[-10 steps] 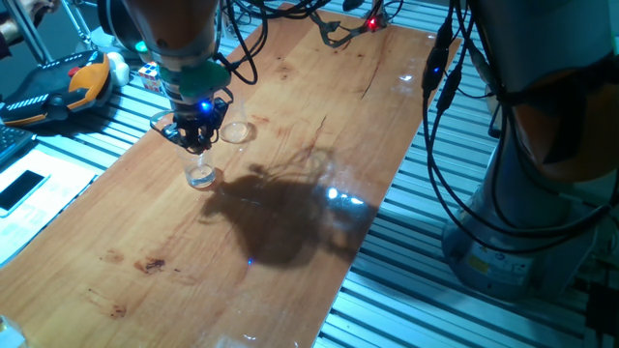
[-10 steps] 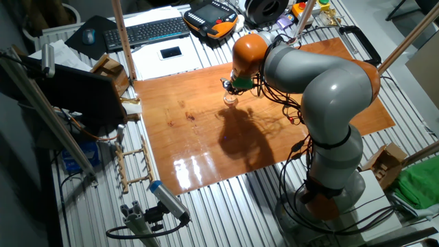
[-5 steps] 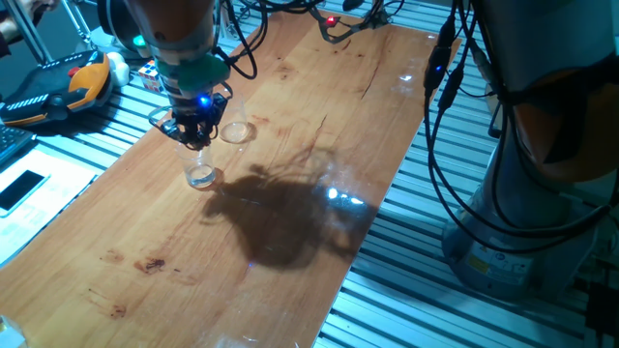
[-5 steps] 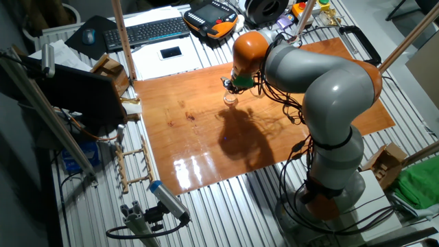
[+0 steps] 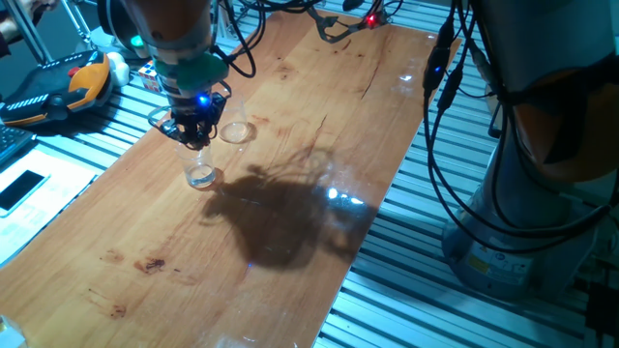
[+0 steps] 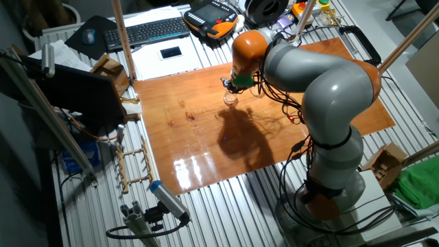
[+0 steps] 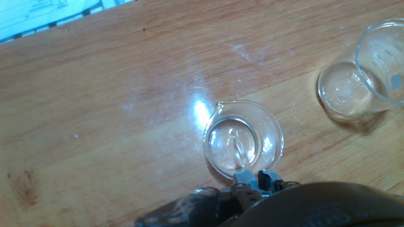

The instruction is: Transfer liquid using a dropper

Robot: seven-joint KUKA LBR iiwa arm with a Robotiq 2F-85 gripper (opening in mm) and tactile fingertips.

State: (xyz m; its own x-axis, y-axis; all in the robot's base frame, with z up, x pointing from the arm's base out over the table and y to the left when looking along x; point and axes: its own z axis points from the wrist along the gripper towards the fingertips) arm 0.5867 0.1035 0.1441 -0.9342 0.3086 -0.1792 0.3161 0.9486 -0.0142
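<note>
- The gripper (image 7: pixel 255 181) is held directly above the glass cup (image 7: pixel 273 135). Its jaws appear to be closed on the top of the dropper (image 7: pixel 240 149), whose red bulb is hidden between them.
- 1 risk is judged to lie in this grip: if the bulb is squeezed or released at the wrong height, air could be drawn in instead of liquid (image 7: pixel 221 145), or drops could be lost outside the cup.
- The dropper is seen as a thin clear tube hanging from the gripper into the cup. Its long axis is close to upright, its tip is pointed down at the cup's floor, and its bulb end is turned up into the jaws.
- Whether the tip is touching the cup's floor cannot be told. If it is pressed down further, the thin tube could be bent or the light cup pushed aside.
- The cup is stood upright, with its spout turned away from the gripper. Only a shallow layer of clear liquid is shown at its bottom, so the level is low.
- A sideways move made before the tip is lifted above the rim could tip the cup over.
- A 2nd clear vessel (image 7: pixel 344 94) is placed near the cup, apart from it, on the wooden table (image 7: pixel 95 94).
</note>
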